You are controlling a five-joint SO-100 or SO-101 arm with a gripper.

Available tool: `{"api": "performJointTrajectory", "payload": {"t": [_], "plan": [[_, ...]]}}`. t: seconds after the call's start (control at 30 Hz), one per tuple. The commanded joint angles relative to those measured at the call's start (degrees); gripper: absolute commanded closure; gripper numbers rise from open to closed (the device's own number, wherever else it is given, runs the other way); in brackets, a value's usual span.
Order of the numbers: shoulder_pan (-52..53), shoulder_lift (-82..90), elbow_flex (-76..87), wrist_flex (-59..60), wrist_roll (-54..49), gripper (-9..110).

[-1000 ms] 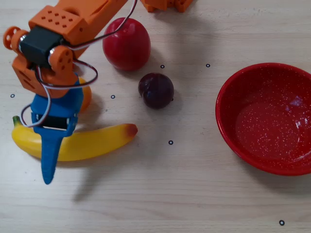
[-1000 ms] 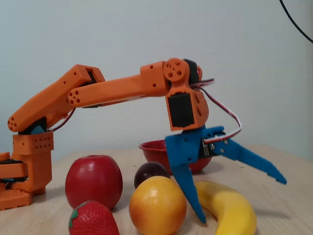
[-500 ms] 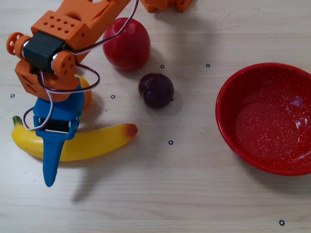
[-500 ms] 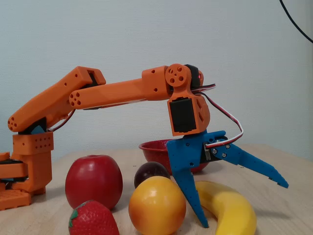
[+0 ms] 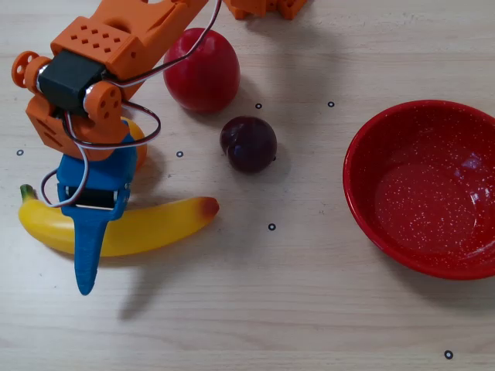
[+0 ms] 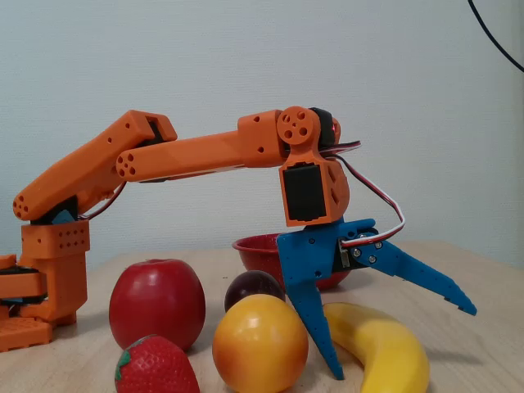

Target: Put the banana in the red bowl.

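Items on the pale wood-grain desk [image 5: 309,309], listed left to right as the overhead view shows them. No brand, label or legible writing on any item; the desk carries only small dark ring marks.

1. Banana [image 5: 147,228] [image 6: 385,348]: yellow, green stem tip at left, reddish end at right, lying flat on the desk at lower left, well apart from the bowl.
2. Pincer [image 5: 93,236] [image 6: 401,340]: blue, two-fingered, on an orange arm [image 5: 108,46] [image 6: 196,151]. Released, jaws spread wide, one finger on either side of the banana's stem half. The fixed view shows one finger pointing steeply down beside the banana, the other angled out above it. Nothing grasped.
3. Orange fruit [image 5: 138,151] [image 6: 260,344]: round, mostly hidden under the arm in the overhead view, just behind the banana.
4. Strawberry [image 6: 155,364]: red with green leaves, seen only in the fixed view, at the front.
5. Red apple [image 5: 203,69] [image 6: 157,303]: near the arm's base.
6. Plum [image 5: 248,144] [image 6: 250,288]: dark purple, centre of desk.
7. Red bowl [image 5: 363,201] [image 6: 258,246]: glossy, white-speckled inside, at far right, holding nothing.
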Motion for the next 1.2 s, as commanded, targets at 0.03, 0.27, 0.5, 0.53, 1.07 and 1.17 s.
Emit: {"api": "performJointTrajectory", "payload": {"t": [0.03, 0.27, 0.5, 0.53, 1.07, 1.17], "plan": [[2.1, 1.6, -0.1, 0.8, 1.8, 47], [2.5, 1.1, 0.3, 0.2, 3.0, 48], [2.6, 0.9, 0.4, -0.1, 3.0, 57], [2.6, 0.9, 0.4, 0.0, 2.9, 58], [2.8, 1.1, 1.9, 2.8, 1.9, 76], [2.8, 1.1, 1.9, 3.0, 2.0, 79]]}}
